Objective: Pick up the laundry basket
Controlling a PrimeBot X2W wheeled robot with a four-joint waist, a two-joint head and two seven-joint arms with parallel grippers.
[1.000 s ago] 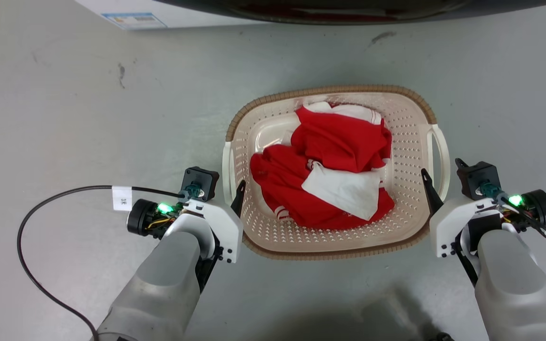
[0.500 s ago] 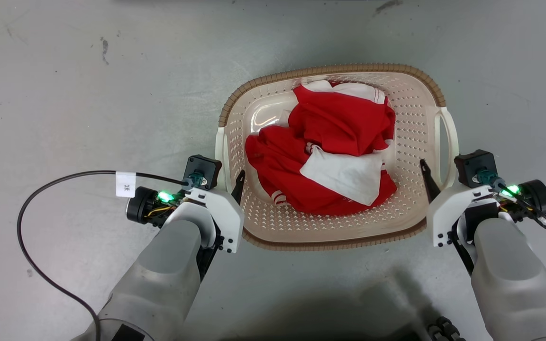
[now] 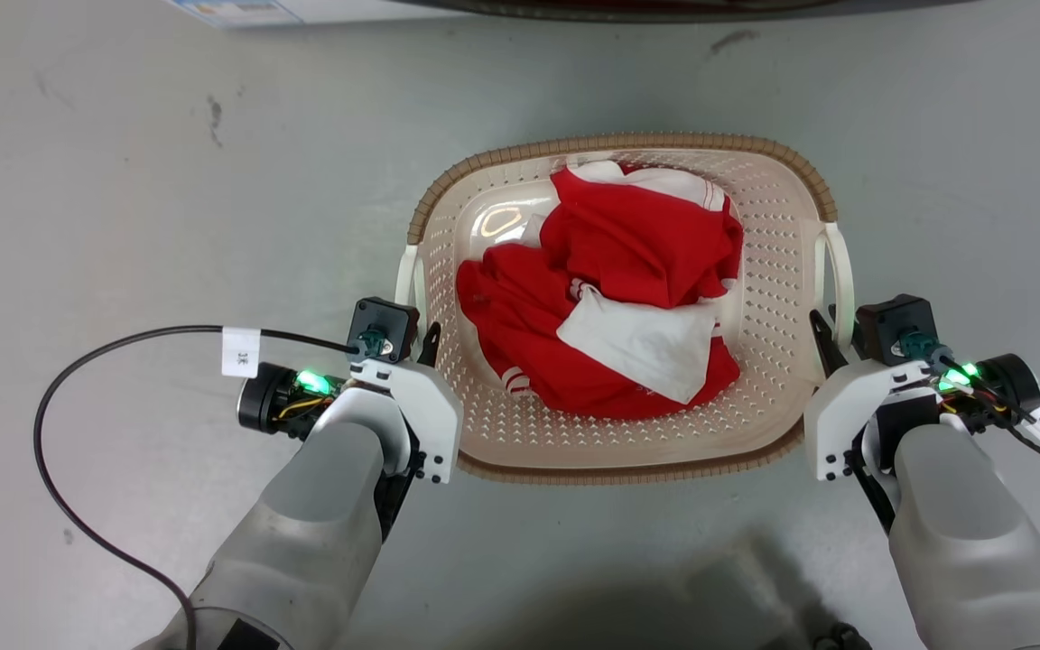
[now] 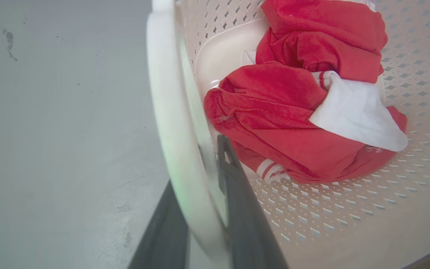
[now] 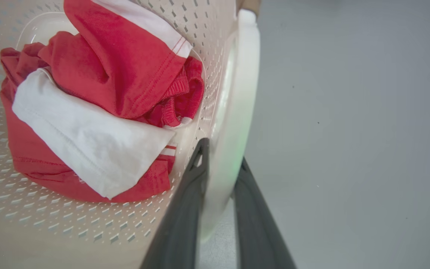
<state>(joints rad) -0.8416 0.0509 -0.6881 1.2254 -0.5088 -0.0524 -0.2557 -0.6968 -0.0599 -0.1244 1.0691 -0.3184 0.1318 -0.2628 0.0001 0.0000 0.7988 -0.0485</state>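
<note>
Left gripper [image 3: 423,336]: the two dark fingers straddle the left handle [image 3: 405,275], one inside the loop and one outside. In the left wrist view the white handle [image 4: 170,93] runs up between the fingers with no gap showing, so the gripper reads as clamped on it.

Right gripper [image 3: 831,327]: the same on the right handle [image 3: 842,271]. In the right wrist view the gripper [image 5: 222,153] pinches the white handle [image 5: 243,74] from both sides.

The laundry basket [image 3: 610,144] lies straight ahead between the two arms, over the grey floor [image 3: 168,181]. Its long axis runs left to right, a handle at each short end, each arm equally near its own. Red and white clothes [image 3: 637,253] are heaped inside. Whether the base is off the floor cannot be told.

The lift turns on both handles rising level; unequal pull would probably tip the load.

Against half a second ago: the whole head view has shifted, so the camera moved. Relative to the basket, each inner finger stood out over the perforated wall; now each sits tight by its loop.
</note>
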